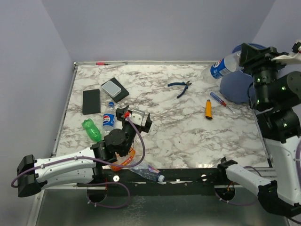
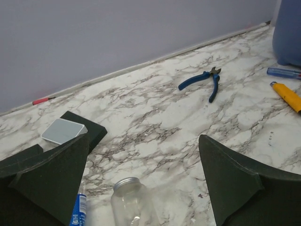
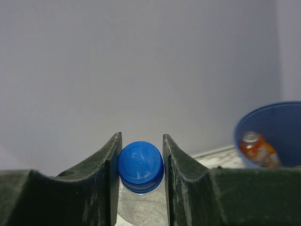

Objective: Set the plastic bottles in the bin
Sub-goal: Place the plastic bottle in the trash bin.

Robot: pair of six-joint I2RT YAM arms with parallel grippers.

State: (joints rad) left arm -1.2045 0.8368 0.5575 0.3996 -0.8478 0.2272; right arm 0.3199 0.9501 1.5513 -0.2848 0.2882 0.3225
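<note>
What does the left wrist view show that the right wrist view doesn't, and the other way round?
Left wrist only: blue-handled pliers and a silver-capped clear bottle below the open left fingers. Right wrist only: a blue-capped bottle clamped between the right fingers, and an orange bottle inside the blue bin. Both: the bin and the marble tabletop.

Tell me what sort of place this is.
Probably a robot lab test cell: a marble-patterned table boxed in by bare lilac walls, a left arm and right arm mounted at its near edge, and staged props: plastic bottles, pliers, a blue bin.
</note>
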